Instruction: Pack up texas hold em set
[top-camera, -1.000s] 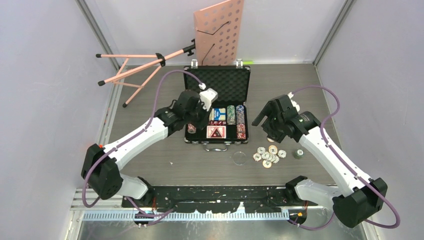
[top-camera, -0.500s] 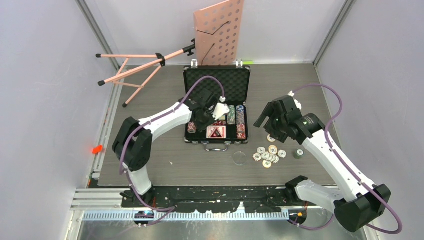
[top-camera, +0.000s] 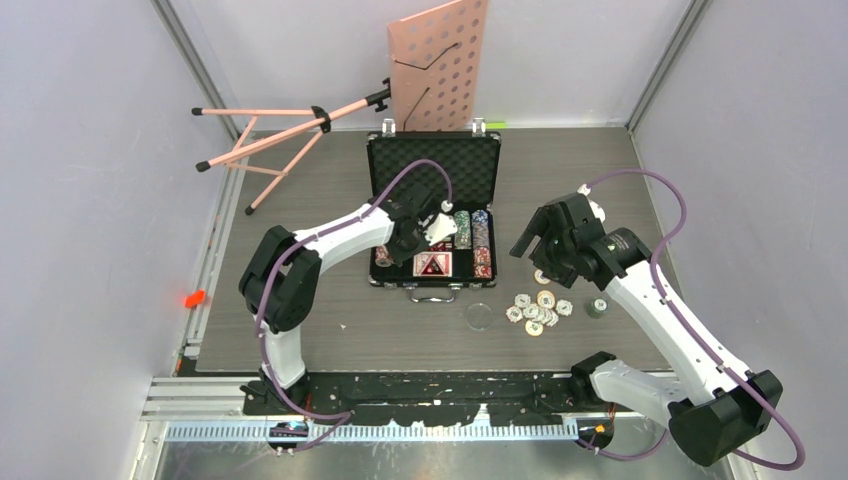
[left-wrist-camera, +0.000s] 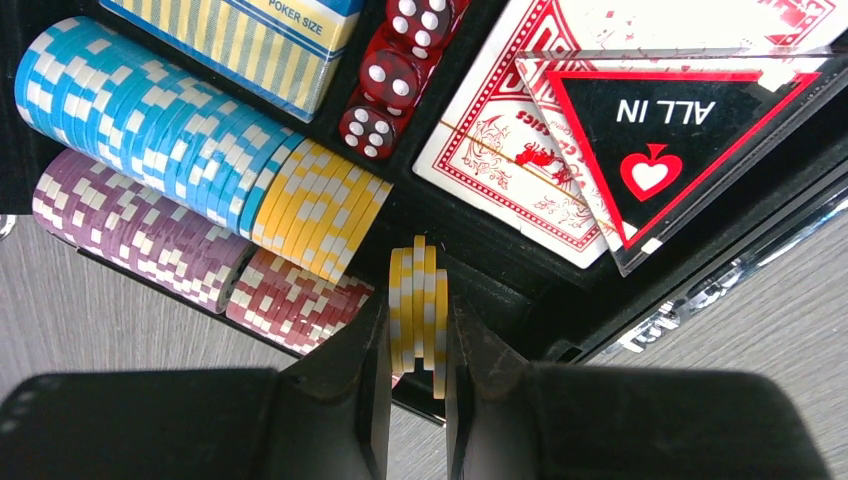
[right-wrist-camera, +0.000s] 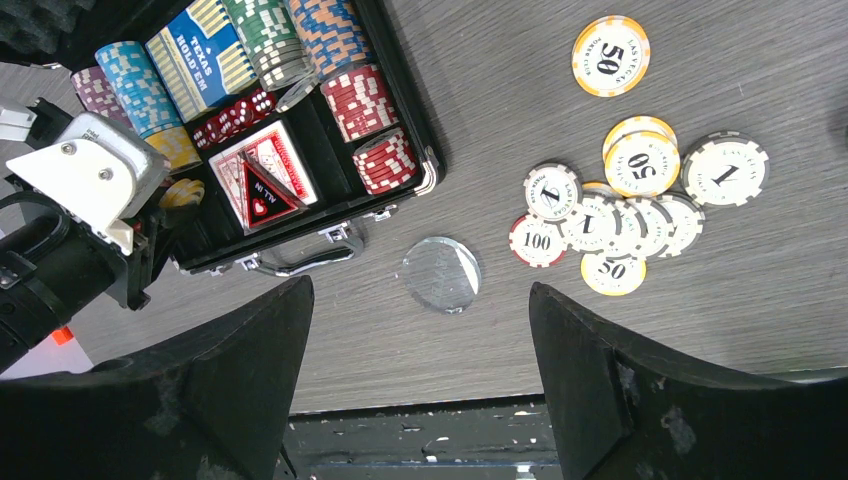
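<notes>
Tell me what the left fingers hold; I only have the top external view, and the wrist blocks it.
Observer: The left fingers are shut on a few yellow chips, held on edge over the left side of the case.
Reviewer: Is there a matching row inside?
Observer: Yes, a yellow row lies just beyond them, end to end with the blue row.
Reviewer: And the right side?
Observer: The right fingers stand open and empty; the loose chips below them read 1, 50 and 100.
</notes>
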